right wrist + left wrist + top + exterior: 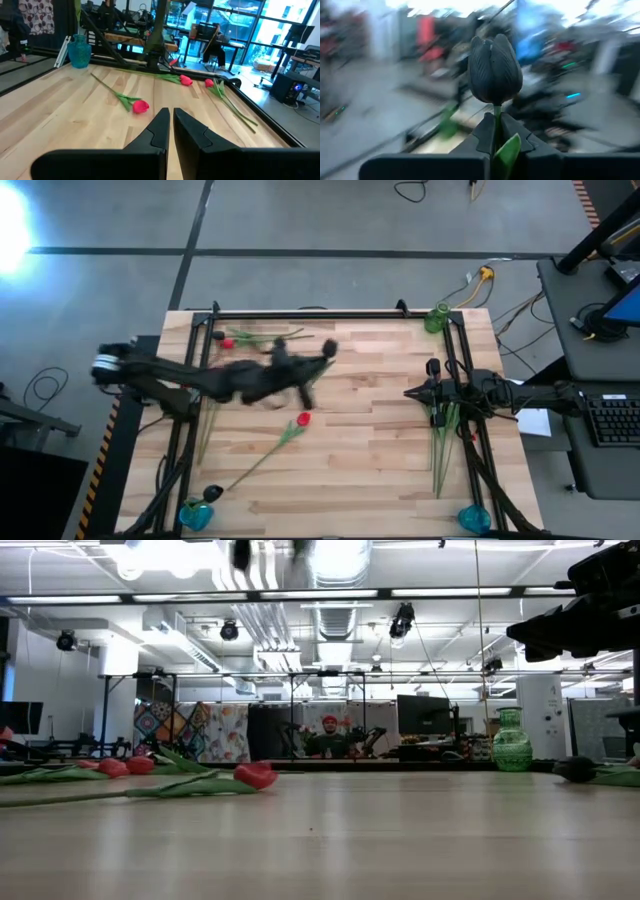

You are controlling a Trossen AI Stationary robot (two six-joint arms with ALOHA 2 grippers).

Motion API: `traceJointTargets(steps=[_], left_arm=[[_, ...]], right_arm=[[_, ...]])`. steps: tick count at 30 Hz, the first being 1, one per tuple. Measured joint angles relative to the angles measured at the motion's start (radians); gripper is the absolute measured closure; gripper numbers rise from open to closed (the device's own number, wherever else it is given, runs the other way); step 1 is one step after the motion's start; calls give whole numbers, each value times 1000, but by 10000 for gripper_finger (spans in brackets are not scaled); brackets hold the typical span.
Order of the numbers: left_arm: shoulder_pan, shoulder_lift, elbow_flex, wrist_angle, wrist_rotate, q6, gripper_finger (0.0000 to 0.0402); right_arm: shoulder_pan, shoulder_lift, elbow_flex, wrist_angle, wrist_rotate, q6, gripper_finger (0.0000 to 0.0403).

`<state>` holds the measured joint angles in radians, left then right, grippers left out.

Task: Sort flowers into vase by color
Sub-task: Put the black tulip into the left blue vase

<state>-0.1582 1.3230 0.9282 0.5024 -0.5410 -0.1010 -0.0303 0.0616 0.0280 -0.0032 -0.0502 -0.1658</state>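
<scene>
My left gripper (318, 360) is over the middle of the table, shut on a near-black tulip (495, 67) whose head (330, 348) stands out past the fingertips. My right gripper (410, 392) is at the right side of the table, shut and empty; it also shows in its own wrist view (171, 116). A red tulip (303, 419) lies flat mid-table, its stem running toward the near left. Two red tulips (228, 342) lie at the far left. A dark tulip (211, 494) lies near the left. Another dark head (433, 367) with green stems (440, 450) lies under the right arm. My left gripper pinches the near-black tulip's stem (497, 117) between its two fingers, just below the head. A green leaf (509, 150) sits in the gap behind. The head points forward beyond the fingertips, clear of the table. The rest of the stem is hidden by the gripper.
A green vase (437, 318) stands at the far right corner, a blue vase (195, 515) at the near left corner and another blue vase (474, 518) at the near right. A black frame (330, 313) runs round the table. Bare wood lies mid-table near the front (350, 480).
</scene>
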Motion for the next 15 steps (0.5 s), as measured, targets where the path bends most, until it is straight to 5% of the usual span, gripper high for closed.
traceJointTargets(steps=[7, 15], left_arm=[[-193, -344, -211, -7, 54, 139, 401], [-285, -647, -300, -29, 55, 264, 401]], right_arm=[[0, 0, 0, 0, 0, 0, 385], [0, 0, 0, 0, 0, 1, 385]])
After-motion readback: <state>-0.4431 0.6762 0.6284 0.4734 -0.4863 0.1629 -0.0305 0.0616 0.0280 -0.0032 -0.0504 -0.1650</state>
